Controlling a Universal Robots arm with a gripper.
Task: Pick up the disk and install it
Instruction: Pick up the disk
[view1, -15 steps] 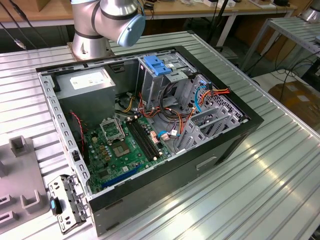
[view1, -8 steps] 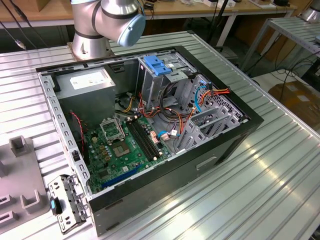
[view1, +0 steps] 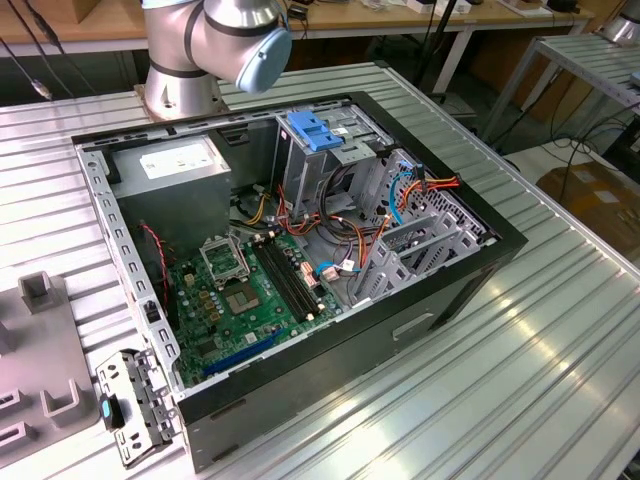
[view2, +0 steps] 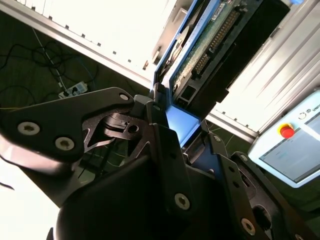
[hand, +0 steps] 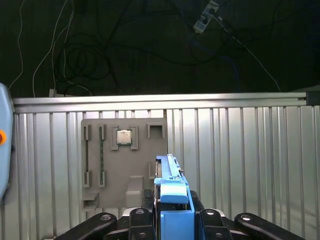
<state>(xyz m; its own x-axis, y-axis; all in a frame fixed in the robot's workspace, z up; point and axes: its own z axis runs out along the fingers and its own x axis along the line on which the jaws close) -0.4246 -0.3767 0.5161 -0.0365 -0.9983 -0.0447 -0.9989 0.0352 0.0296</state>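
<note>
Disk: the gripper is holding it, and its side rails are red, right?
Not red. The rails on the disk are blue. The gripper is holding it, as the first wrist view shows.

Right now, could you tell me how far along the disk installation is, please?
Done: the pick-up. The disk is lifted clear of the table. In hand: the tool is shut on it, holding it near the grey fixture. Left: the installing. The open computer case has not yet received the disk.
</note>
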